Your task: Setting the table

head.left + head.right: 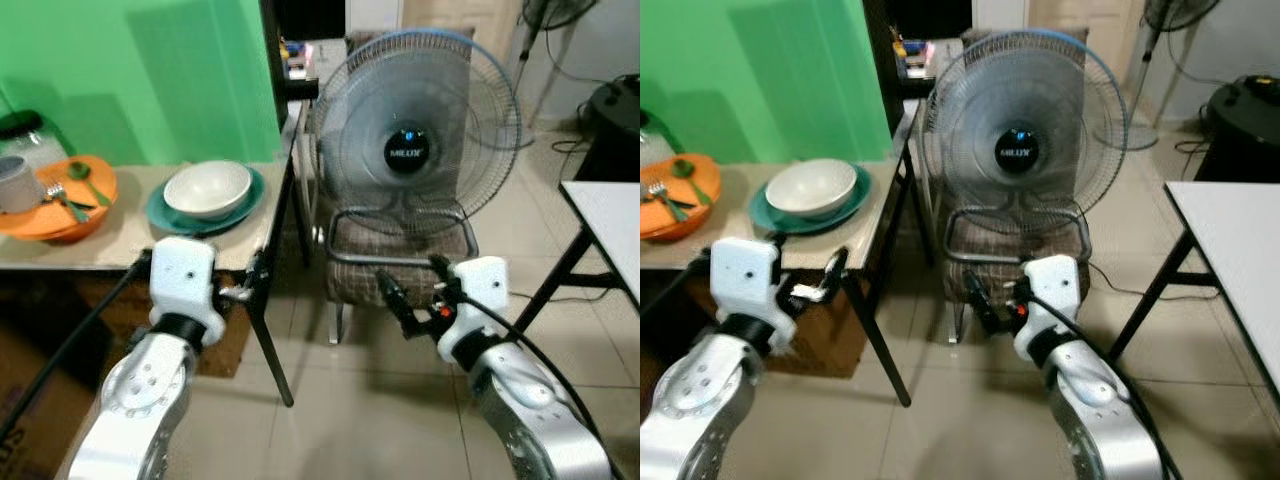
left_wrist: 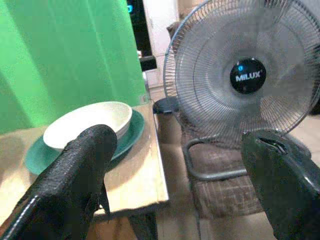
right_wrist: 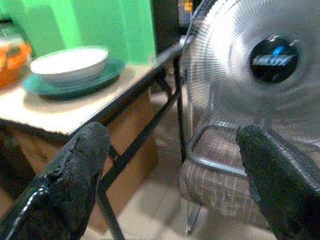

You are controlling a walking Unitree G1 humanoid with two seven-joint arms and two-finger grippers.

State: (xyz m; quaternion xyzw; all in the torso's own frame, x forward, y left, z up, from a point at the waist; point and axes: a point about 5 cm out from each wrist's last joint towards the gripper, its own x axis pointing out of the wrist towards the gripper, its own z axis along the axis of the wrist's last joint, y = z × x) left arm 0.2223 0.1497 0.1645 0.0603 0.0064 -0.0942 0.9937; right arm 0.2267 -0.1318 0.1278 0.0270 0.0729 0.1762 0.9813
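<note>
Bowl (image 1: pixel 207 187) on plate (image 1: pixel 160 214) (table's (image 1: pixel 120 245) right end), fan (image 1: pixel 415 140) right

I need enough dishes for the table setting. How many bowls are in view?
2: a white bowl sitting on the teal plate near the table's right edge, and an orange bowl holding cutlery at the table's left. Others may be hidden beyond the frame.

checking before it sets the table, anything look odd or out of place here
One thing stands out: a standing fan sits on the seat of a checked chair beside the table, an unusual spot for it. On the table, the white bowl sits neatly on the teal plate, and cutlery lies in the orange dish. Nothing looks spilled or broken.
</note>
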